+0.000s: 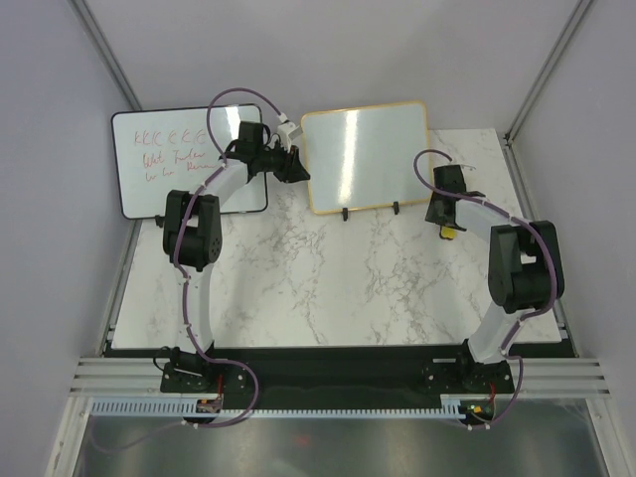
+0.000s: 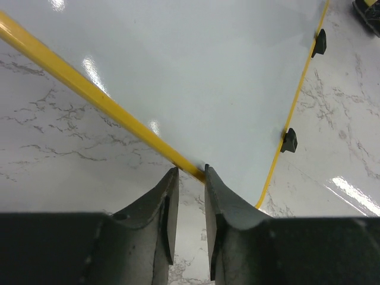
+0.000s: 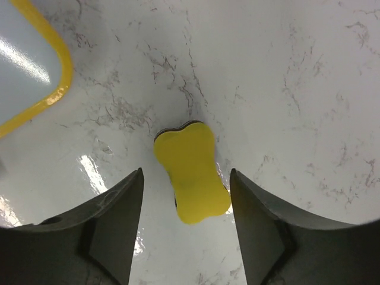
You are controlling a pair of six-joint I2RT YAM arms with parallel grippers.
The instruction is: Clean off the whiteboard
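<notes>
A fixed camera high behind the arm bases point(image 1: 189, 370) looks down and forward over the whole table point(image 1: 328, 298). The left wrist camera looks along the left gripper point(image 2: 190, 173), very near the whiteboard point(image 2: 196, 71). The right wrist camera looks down past the right gripper point(image 3: 186, 175), close over the tabletop. All three views catch the whiteboard's frame.

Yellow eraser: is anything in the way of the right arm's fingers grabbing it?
Nothing visible. The right gripper has its fingers open, one on each side of the yellow eraser, which lies alone on the marble table. The whiteboard sits off to one side.
</notes>
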